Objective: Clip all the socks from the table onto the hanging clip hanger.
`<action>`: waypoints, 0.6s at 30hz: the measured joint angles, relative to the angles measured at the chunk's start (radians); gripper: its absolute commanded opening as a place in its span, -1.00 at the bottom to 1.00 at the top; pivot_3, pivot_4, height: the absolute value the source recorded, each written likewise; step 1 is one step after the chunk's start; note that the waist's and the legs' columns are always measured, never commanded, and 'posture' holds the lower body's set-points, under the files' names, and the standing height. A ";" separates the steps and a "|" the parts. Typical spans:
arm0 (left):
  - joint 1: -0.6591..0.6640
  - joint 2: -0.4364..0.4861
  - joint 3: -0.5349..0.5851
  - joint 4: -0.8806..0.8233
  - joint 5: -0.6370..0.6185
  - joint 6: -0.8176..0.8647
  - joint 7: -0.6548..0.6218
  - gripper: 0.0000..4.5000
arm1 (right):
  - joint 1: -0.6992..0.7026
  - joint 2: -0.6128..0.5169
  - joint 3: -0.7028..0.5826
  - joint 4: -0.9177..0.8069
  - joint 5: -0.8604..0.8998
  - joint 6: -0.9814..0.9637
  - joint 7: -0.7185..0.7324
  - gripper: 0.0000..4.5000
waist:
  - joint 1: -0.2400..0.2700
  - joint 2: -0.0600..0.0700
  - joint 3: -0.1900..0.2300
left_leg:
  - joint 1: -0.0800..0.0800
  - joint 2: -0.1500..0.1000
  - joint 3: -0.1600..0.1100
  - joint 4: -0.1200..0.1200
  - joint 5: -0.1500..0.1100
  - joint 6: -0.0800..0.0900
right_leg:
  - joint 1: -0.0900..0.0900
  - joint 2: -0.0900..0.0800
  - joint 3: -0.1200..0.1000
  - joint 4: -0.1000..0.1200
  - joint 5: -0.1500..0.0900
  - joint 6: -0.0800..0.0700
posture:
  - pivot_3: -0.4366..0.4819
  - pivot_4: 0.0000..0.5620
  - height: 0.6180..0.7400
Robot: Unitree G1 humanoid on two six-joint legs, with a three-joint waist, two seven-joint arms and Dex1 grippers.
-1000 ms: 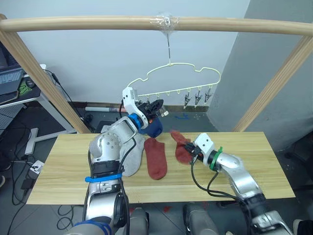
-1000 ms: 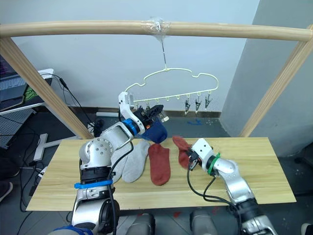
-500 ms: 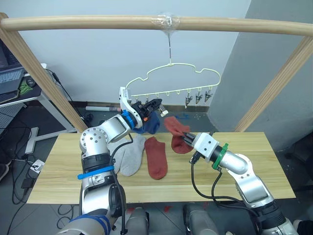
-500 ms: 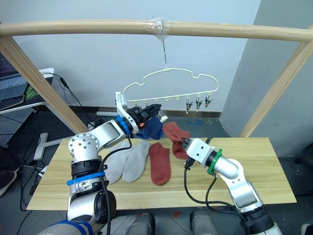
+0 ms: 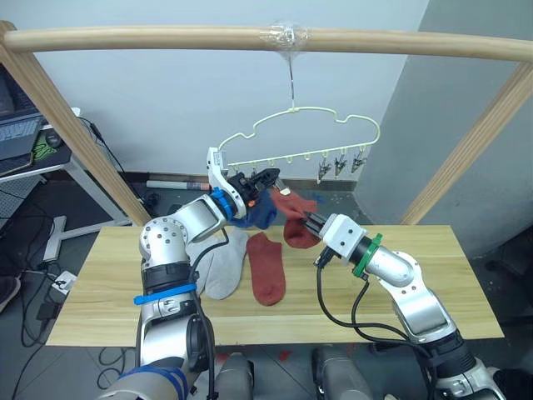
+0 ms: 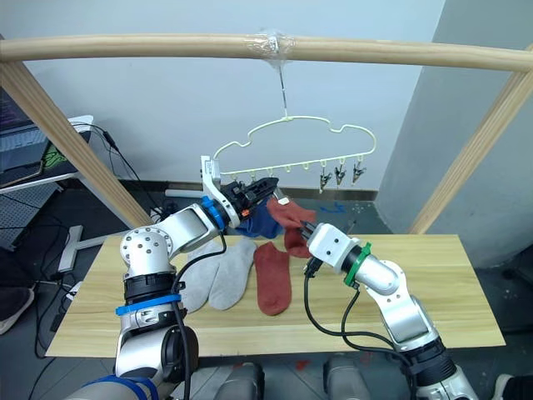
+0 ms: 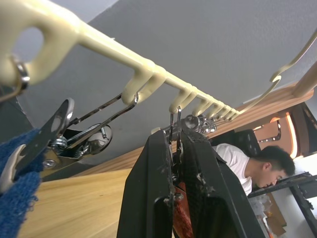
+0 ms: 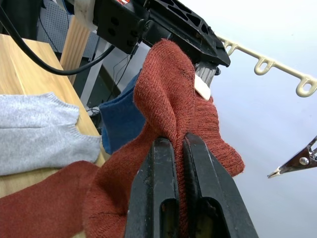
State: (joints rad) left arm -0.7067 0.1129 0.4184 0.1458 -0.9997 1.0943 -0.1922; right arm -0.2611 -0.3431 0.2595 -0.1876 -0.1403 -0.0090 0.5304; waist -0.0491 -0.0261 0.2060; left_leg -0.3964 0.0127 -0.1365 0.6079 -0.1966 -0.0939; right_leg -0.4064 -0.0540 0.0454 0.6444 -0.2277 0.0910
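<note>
The cream clip hanger (image 5: pixel 301 133) hangs from the pole. My left gripper (image 5: pixel 270 177) is raised to its bar and shut on one metal clip (image 7: pixel 174 130). A blue sock (image 5: pixel 260 213) hangs from the neighbouring clip. My right gripper (image 5: pixel 306 222) is shut on a rust red sock (image 8: pixel 173 94), holding it up so its top edge touches the left gripper's fingers. On the table (image 5: pixel 108 287) lie two light grey socks (image 5: pixel 218 265) and another rust red sock (image 5: pixel 266 268).
A wooden pole frame (image 5: pixel 166 38) spans overhead, with slanted legs at both table ends. Three free clips (image 5: pixel 340 164) hang at the hanger's right end. A desk with a laptop (image 5: pixel 18 137) stands at far left. A person (image 7: pixel 252 166) shows in the left wrist view.
My right gripper has lifted the rust red sock off the table and carried it up and left to the left gripper. The left gripper stays at the hanger bar.
</note>
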 measured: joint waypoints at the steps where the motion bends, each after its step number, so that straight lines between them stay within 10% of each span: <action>1: 0.002 0.000 -0.003 -0.001 0.001 -0.008 -0.001 -0.98 | 0.000 -0.001 0.000 0.005 0.000 0.000 0.000 -0.98 | 0.000 0.000 0.000 | 0.000 0.000 0.000 0.000 0.000 0.000 | 0.000 0.000 0.000 0.000 0.000 0.000 | -0.05 -0.50 1.00; 4: 0.008 0.001 -0.016 -0.005 0.003 -0.022 -0.001 -0.98 | 0.000 -0.002 0.000 0.014 0.000 0.000 0.000 -0.98 | 0.001 0.000 0.000 | 0.000 0.000 0.000 0.000 0.000 0.000 | 0.000 0.000 0.000 0.000 0.000 0.000 | -0.05 -0.50 1.00; 18: 0.037 0.015 0.007 -0.050 -0.097 -0.010 0.012 0.94 | -0.033 0.003 -0.001 0.055 0.003 -0.002 0.000 -1.00 | 0.001 0.000 0.000 | 0.000 0.000 0.000 0.000 0.000 0.000 | 0.000 0.000 0.000 0.000 0.000 0.000 | 0.00 -0.47 1.00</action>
State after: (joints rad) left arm -0.6695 0.1276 0.4258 0.0959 -1.0970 1.0842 -0.1799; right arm -0.2937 -0.3406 0.2587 -0.1325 -0.1368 -0.0106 0.5305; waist -0.0482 -0.0261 0.2061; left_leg -0.3962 0.0128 -0.1366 0.6078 -0.1966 -0.0938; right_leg -0.4064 -0.0540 0.0454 0.6446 -0.2278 0.0909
